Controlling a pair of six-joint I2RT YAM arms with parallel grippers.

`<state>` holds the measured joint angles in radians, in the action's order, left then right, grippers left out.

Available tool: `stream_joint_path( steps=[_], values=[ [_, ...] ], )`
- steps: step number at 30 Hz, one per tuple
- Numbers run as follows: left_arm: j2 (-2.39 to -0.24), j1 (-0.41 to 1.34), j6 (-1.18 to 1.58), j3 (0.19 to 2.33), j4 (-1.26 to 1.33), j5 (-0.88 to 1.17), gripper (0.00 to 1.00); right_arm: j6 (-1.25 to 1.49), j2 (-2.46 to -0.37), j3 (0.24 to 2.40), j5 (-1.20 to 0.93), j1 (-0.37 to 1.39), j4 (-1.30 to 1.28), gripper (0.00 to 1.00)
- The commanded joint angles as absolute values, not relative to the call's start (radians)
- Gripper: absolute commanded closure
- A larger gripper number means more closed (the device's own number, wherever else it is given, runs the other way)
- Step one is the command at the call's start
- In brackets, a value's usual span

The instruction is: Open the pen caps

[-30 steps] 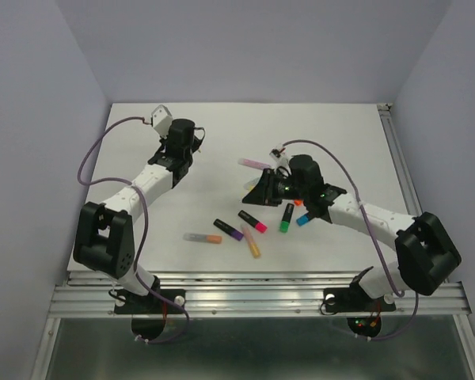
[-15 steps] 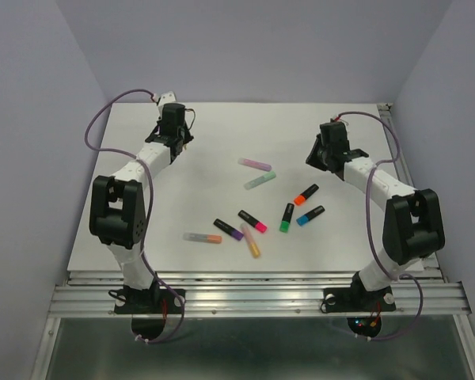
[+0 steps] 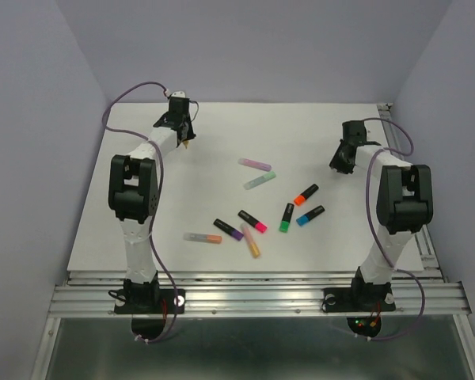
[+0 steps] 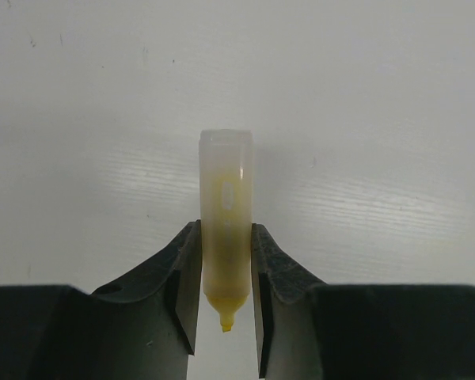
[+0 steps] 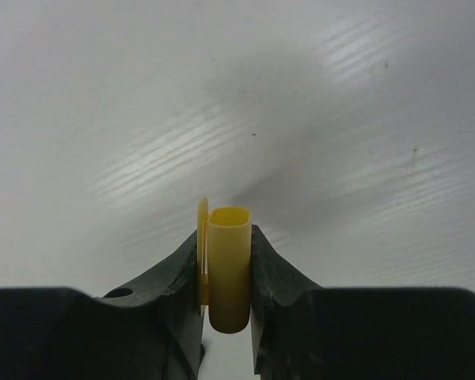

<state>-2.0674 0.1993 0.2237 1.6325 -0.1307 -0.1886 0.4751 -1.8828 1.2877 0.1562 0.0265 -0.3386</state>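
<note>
From above, we see both arms reaching over the far half of the table (image 3: 198, 190). The left claw (image 3: 185, 139) is out near the far left edge and the right claw (image 3: 338, 162) is toward the far right. What either one grips is too small to tell from here. Nine loose pens (image 3: 253, 221) lie scattered between the two claws, around the middle of the table, and none touches a claw. A pink pen (image 3: 254, 163) and a mint pen (image 3: 260, 180) lie closest to the line between the claws. An orange pen (image 3: 305, 194) is the one nearest the right claw. The black-barrelled ones each show a bright cap on one end.

At the left wrist, we find the claw (image 4: 226, 231) clamped on a yellow pen (image 4: 226, 206). Its fingers (image 4: 182, 273) press the barrel from both sides. The bare nib points back toward the wrist. The blunt end juts out past the fingertips, above the white table (image 4: 380, 119).

At the right wrist, the claw (image 5: 226, 237) is clamped on a yellow cap (image 5: 229, 273), which sits upright between the fingers (image 5: 273, 277). The cap's hollow mouth faces away from the wrist and rises just past the fingertips. Its clip lies along the left side, against the left finger. The table (image 5: 340, 119) shows beyond it.
</note>
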Motion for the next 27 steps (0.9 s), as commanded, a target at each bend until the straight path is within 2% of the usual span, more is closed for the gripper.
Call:
stream_joint_path(
  steps=[1,6,12,15,18,24,27],
  values=[
    [-2.117,0.184,0.181,1.744,-0.202,-0.173,1.0,0.489,-1.893,1.322,0.212,0.012,-0.4,0.99],
    [-2.21,0.175,0.181,1.839,-0.259,-0.21,0.97,0.537,-1.841,1.224,0.261,-0.031,-0.422,0.99],
    [-2.252,0.167,0.195,1.881,-0.293,-0.203,0.61,0.63,-1.775,1.119,0.365,-0.084,-0.521,0.99],
    [-2.247,0.167,0.196,1.878,-0.296,-0.192,0.5,0.644,-1.734,1.074,0.39,-0.094,-0.532,0.98],
    [-2.232,0.167,0.196,1.867,-0.298,-0.17,0.32,0.647,-1.678,1.042,0.408,-0.095,-0.545,0.96],
    [-2.143,0.167,0.21,1.798,-0.27,-0.121,0.13,0.646,-1.648,1.0,0.396,-0.097,-0.554,0.91],
    [-2.062,0.167,0.228,1.714,-0.233,-0.089,0.09,0.646,-1.634,0.977,0.382,-0.097,-0.551,0.85]
  ],
)
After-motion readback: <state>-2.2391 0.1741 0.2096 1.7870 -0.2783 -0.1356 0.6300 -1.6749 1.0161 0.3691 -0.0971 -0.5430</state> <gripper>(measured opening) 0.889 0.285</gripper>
